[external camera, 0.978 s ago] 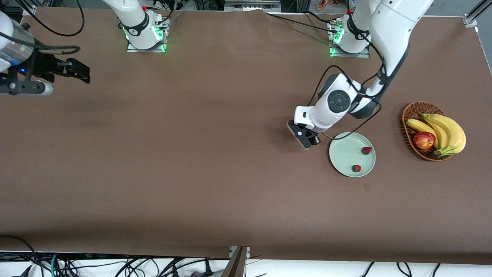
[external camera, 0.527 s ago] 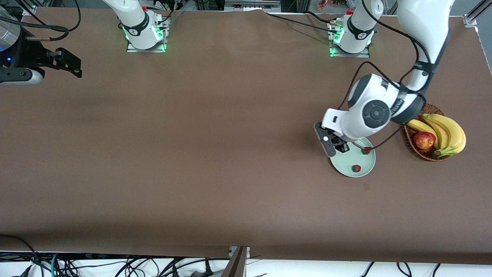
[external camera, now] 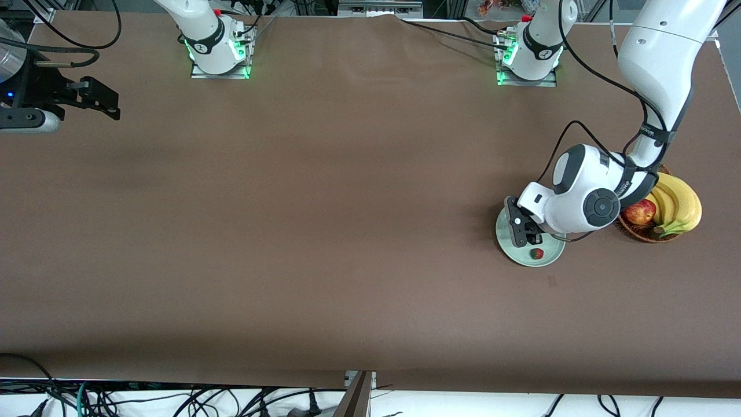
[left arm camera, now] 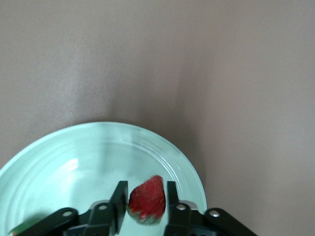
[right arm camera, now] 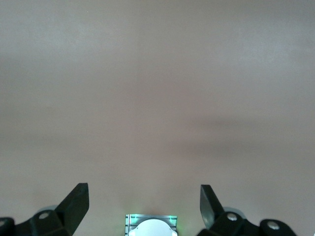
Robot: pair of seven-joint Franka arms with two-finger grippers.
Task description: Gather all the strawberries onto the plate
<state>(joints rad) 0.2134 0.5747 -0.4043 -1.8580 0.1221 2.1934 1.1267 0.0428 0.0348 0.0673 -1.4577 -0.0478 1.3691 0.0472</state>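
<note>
The pale green plate lies toward the left arm's end of the table. One strawberry rests on the part of the plate nearest the front camera. My left gripper hangs low over the plate. A second strawberry sits between its fingers, which stand slightly parted, with a thin gap beside the berry. That berry looks blurred. My right gripper waits open and empty over the right arm's end of the table.
A brown wicker basket with bananas and a red apple stands beside the plate, partly covered by the left arm's wrist. The right arm's base shows between the right fingers.
The left arm swung from beside the plate to over it, carrying a strawberry, and its fingers have eased apart. Its wrist now covers the strawberry on the plate's basket side. The right gripper drifted slightly.
</note>
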